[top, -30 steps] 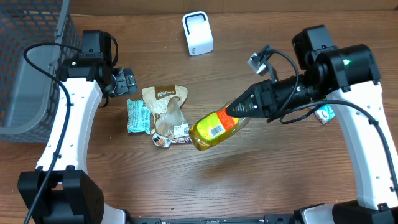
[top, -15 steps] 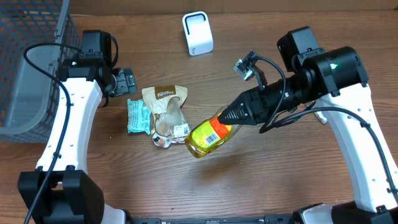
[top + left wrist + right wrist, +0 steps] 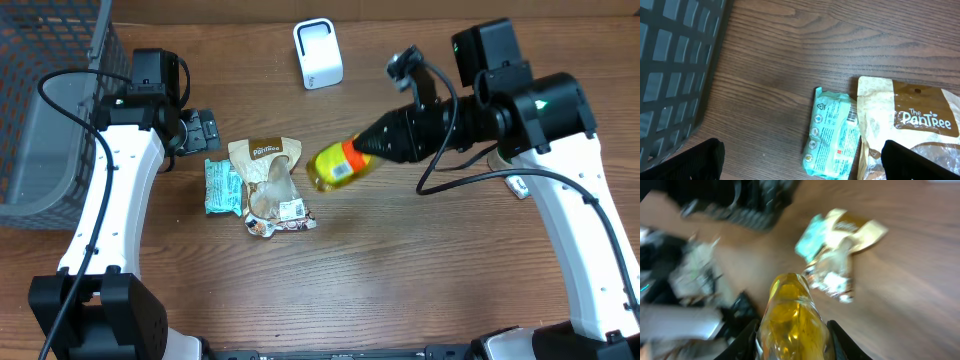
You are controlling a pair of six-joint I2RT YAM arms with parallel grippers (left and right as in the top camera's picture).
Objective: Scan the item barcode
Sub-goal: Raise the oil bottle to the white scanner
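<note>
The right wrist view is blurred in the background, and the yellow bottle [image 3: 791, 315] runs off its bottom edge. From overhead its label [image 3: 343, 171] is too small to read. The left wrist view cuts off the brown pouch [image 3: 910, 125].

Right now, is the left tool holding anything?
No, the left tool stands wide open near the teal packet, gripping nothing.
</note>
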